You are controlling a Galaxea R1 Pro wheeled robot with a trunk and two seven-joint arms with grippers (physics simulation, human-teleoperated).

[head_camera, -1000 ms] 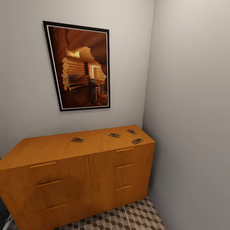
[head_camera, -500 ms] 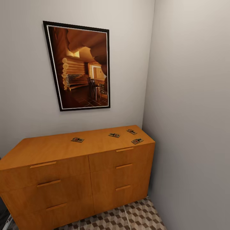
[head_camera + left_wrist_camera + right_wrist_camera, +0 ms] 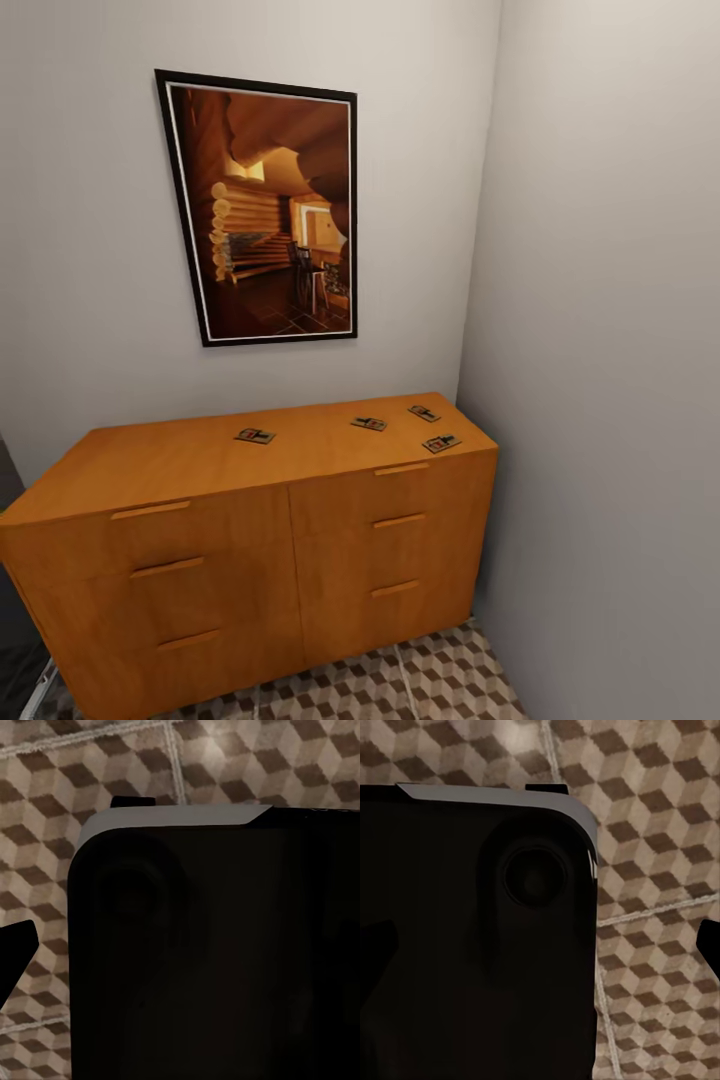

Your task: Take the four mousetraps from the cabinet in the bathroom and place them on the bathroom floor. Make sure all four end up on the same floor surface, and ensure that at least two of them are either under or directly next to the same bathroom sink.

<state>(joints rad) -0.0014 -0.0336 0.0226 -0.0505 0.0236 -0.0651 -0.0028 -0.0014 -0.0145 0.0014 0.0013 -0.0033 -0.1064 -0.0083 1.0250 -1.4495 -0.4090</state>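
I can see four tiny brown wooden mousetraps on top of the low orange-brown wooden cabinet (image 3: 250,520), but they are too small for me to make out their dark metal parts. One is at (image 3: 255,436), one at (image 3: 369,424), one at (image 3: 424,412) and one at (image 3: 441,443). The cabinet's lower left corner is cut off by the picture's edge. In both wrist views a big dark robot part (image 3: 210,945) hides most of the cube-patterned tiled floor (image 3: 660,870).
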